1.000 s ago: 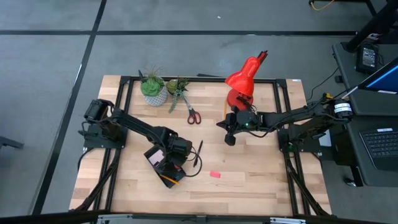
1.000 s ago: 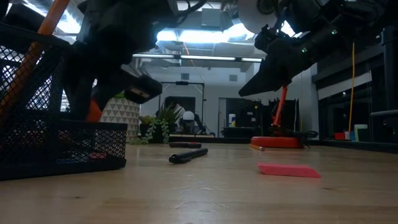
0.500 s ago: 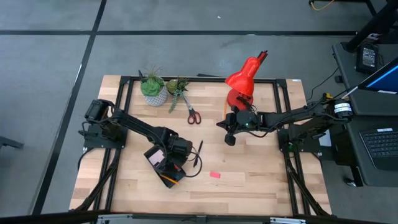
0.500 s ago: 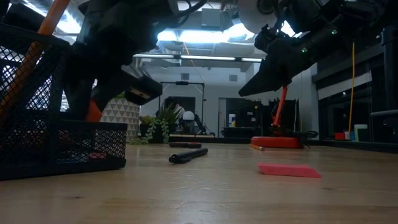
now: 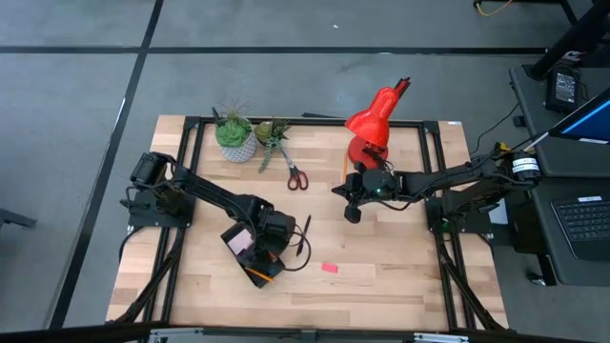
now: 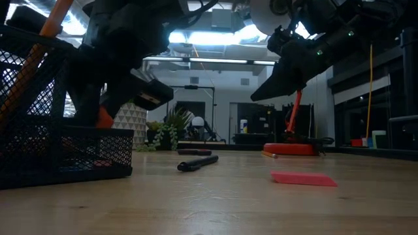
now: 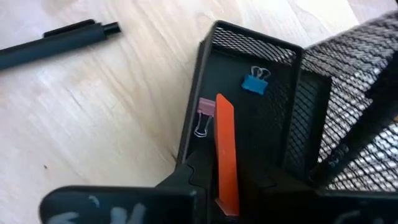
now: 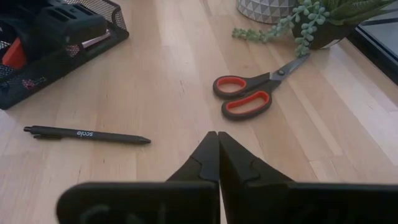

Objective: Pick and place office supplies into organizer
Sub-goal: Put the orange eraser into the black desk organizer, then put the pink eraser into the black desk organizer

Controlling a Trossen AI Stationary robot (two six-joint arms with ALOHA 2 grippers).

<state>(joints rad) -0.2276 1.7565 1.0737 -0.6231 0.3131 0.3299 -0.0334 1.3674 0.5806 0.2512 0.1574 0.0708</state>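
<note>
Progress: partly done, by my reading. The organizer [image 5: 253,250], a black mesh tray, sits on the desk [image 5: 400,276] toward its left-front area. Already inside (left wrist view): a blue binder clip [image 7: 254,81], a pink binder clip [image 7: 204,109], and, in the high view, a pink pad [image 5: 238,241] and an orange pencil [image 5: 261,274] leaning out of the taller section.

Left claw [image 7: 227,180] hangs directly over the organizer's shallow compartment with a flat orange-red piece [image 7: 226,158] (an eraser, I judge) between its fingers. The fingers look close about the piece, but whether they grip it firmly or are letting go I cannot tell. This item looks about to be deposited.

Right claw [image 8: 218,155] is closed tight with nothing in it, hovering above the desk's middle, near the red desk lamp [image 5: 372,129].

Left to do, as far as the views show:
- black pen [image 8: 86,135] on the desk just right of the organizer
- red-handled scissors [image 8: 256,91] near the potted plants [image 5: 250,135] at the back
- pink flat eraser [image 5: 329,268] lying alone toward the front
- a pencil-like item by the lamp base (low and high views)

Writing: the pen barrel carries white lettering that reads roughly "scale" in the right wrist view (not certain). No other brand or label is legible.
</note>
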